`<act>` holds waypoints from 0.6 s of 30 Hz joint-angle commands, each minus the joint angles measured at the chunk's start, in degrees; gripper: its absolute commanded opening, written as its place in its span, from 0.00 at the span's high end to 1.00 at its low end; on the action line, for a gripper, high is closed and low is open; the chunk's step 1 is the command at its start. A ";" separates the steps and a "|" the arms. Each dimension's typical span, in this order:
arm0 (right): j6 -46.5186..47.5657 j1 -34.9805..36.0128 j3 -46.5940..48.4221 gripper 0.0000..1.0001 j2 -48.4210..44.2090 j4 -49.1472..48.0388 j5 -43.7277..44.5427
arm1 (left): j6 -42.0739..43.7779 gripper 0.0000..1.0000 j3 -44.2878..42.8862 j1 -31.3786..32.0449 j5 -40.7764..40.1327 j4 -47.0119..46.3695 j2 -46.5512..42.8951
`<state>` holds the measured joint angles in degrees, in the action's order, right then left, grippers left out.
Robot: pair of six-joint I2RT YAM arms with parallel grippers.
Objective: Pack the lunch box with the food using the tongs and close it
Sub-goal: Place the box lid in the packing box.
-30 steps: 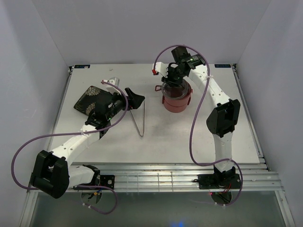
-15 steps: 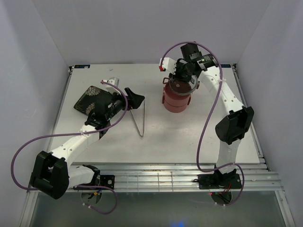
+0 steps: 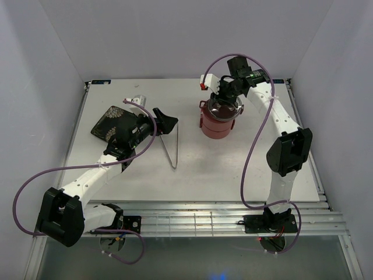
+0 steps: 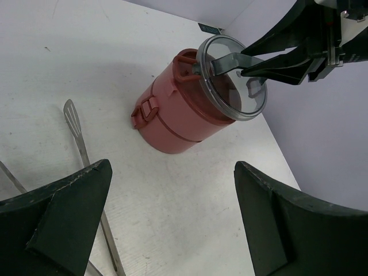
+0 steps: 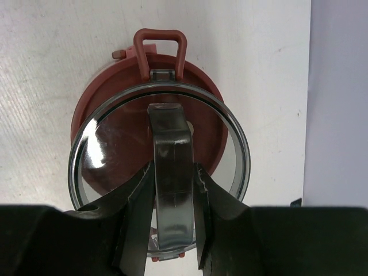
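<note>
OK, right gripper is clamped on the dark bar handle of a clear round lid. It holds the lid tilted just over the top tier of the red lunch box, which sits toward the table's rear edge, right of centre. Can't tell whether the lid's rim touches the box anywhere. Left gripper is spread wide, holding nothing, hovering near the tongs, which lie flat mid-table, left of the box. Floral plate is by the left edge, and the food isn't visible in any view. I read this as the lid-handling step. To do it cleanly: level the lid first, centre it on the rim, then move straight vertically. No sideways drag, since the box isn't braced and could slide or tip.
</note>
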<state>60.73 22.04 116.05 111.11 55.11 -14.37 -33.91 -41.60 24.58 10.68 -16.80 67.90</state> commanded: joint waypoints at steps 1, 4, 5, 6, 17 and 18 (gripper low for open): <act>1.50 -0.42 -0.21 0.92 1.12 -3.96 -4.08 | -0.19 0.02 -0.49 -0.06 0.13 -1.04 -1.02; 1.94 -0.60 -0.12 0.92 2.09 -3.96 -4.96 | -0.19 0.02 -0.85 -0.06 0.13 -1.13 0.30; 2.11 -0.68 -0.30 0.92 2.18 -3.96 -5.14 | -0.19 0.02 -1.11 -0.06 0.13 -1.13 0.74; 2.29 -0.77 -0.82 0.92 2.44 -3.87 -5.31 | -0.19 0.02 -1.11 -0.06 0.22 -1.22 1.09; 2.64 -0.95 -3.90 0.77 3.32 -7.03 -5.23 | -0.81 0.02 -1.55 -0.06 0.31 -2.45 4.35; 2.64 -0.95 -3.99 0.76 3.67 -7.04 -5.32 | -0.89 0.02 -1.64 -0.06 0.57 -2.80 4.87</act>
<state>62.39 21.32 113.38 113.78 49.21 -18.63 -34.30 -41.63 24.60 10.68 -18.04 72.18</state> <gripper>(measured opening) 0.348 0.978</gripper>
